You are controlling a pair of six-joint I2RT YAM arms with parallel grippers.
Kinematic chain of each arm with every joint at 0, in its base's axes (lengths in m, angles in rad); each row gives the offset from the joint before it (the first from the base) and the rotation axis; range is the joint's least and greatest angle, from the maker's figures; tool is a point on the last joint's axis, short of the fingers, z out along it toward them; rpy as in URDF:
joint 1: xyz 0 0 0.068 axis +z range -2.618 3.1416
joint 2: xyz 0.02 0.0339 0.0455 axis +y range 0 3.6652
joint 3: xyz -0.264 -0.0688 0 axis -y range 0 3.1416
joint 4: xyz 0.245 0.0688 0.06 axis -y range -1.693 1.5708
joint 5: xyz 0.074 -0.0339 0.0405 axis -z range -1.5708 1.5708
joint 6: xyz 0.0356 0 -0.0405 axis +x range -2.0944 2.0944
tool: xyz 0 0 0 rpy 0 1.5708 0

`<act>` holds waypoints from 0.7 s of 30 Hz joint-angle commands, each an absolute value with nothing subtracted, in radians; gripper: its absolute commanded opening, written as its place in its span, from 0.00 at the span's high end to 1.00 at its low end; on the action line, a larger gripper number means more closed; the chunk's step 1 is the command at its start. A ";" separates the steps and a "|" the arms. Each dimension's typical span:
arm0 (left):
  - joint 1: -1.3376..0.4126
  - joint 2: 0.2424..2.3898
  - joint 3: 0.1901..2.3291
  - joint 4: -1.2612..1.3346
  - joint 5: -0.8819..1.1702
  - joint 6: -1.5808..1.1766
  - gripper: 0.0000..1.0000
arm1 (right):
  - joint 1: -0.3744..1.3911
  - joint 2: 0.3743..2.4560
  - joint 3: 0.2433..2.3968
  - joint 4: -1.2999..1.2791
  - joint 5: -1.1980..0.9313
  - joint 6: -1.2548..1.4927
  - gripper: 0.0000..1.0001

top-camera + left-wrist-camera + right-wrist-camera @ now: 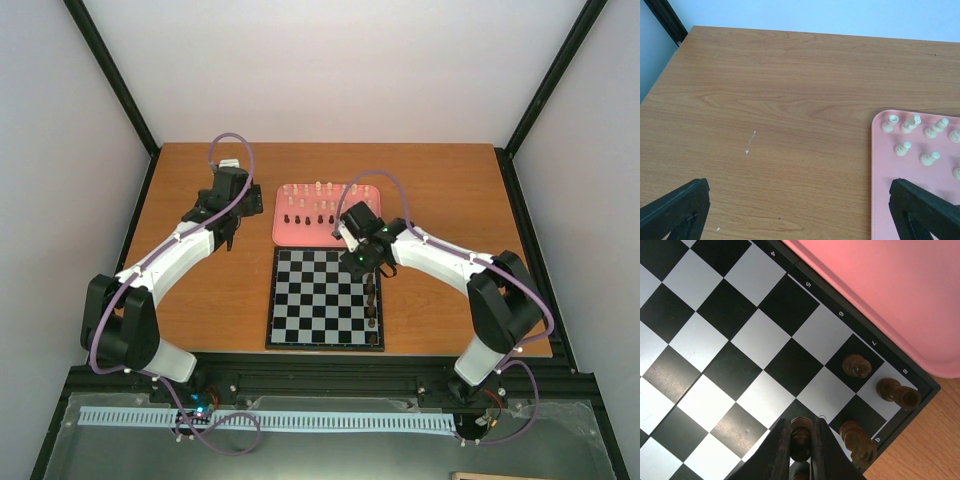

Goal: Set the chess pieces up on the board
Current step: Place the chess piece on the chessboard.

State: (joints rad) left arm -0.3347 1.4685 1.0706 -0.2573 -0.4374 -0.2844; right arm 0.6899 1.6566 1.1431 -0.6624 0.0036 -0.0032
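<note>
The black-and-white board lies mid-table; several dark pieces stand along its right edge. My right gripper is shut on a dark brown piece just above the board, beside three standing dark pieces near its corner. It also shows in the top view over the board's far right corner. My left gripper hangs open and empty over bare table, left of the pink tray. Its fingertips frame wood, with cream pieces on the tray.
The pink tray holds cream pieces at the back and dark ones in front, just behind the board. Black frame posts stand at the table's corners. Bare wood lies to the left of the tray.
</note>
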 commanded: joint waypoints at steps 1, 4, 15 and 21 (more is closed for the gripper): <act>-0.333 1.453 1.085 -0.230 -0.444 -0.287 0.00 | 0.690 1.690 1.138 -0.632 -0.014 -0.006 0.93; -0.333 1.453 1.085 -0.230 -0.445 -0.285 0.00 | 0.690 1.716 1.139 -0.624 -0.017 -0.002 0.93; -0.333 1.452 1.084 -0.228 -0.447 -0.284 0.00 | 0.683 1.739 1.151 -0.614 0.012 0.006 0.92; -0.333 1.453 1.084 -0.227 -0.449 -0.284 0.00 | 0.673 1.748 1.159 -0.612 0.018 0.011 0.93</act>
State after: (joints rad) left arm -0.3347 1.4685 1.0706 -0.2543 -0.4381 -0.2844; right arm 0.6804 1.7363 1.1435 -0.6277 0.0002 0.0036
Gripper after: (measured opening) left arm 0.998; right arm 0.102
